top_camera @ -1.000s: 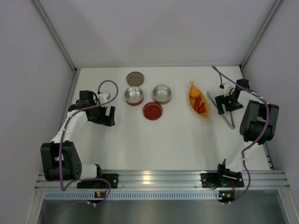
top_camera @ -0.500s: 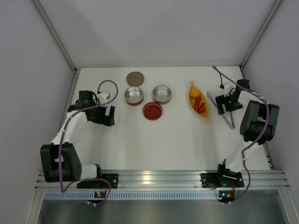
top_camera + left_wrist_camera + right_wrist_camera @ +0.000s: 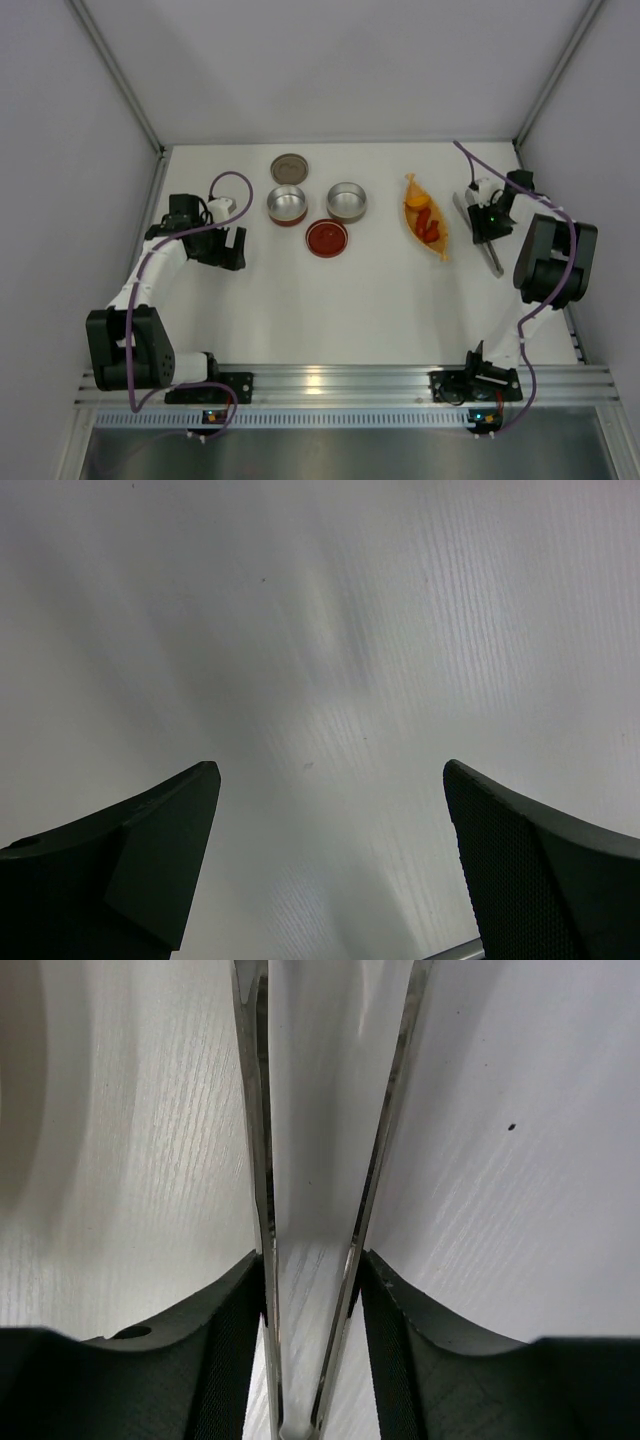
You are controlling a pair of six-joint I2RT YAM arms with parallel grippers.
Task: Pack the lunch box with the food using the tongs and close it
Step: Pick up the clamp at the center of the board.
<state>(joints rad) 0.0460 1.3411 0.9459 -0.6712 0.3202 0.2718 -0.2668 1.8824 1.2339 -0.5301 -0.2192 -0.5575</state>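
Note:
The grey metal tongs (image 3: 492,260) lie on the table at the far right, beside the orange leaf dish. My right gripper (image 3: 481,222) is down over them. In the right wrist view its two black fingers press against the outer sides of both tong arms (image 3: 254,1110), so the right gripper (image 3: 310,1260) is shut on the tongs. The food, a round orange piece (image 3: 415,199) and red slices (image 3: 429,226), lies in the dish. Two round tins of the lunch box (image 3: 286,204) stand open at the back centre. My left gripper (image 3: 226,248) (image 3: 330,770) hangs open over bare table.
The orange leaf dish (image 3: 441,250) sits left of the tongs. A second tin (image 3: 347,201), a red lid (image 3: 327,238) and a brown lid (image 3: 289,167) are grouped at the back. The right wall stands close behind the right arm.
The right gripper's fingers have closed inward onto the tongs, and the tong arms now stand closer together. The left arm has not moved.

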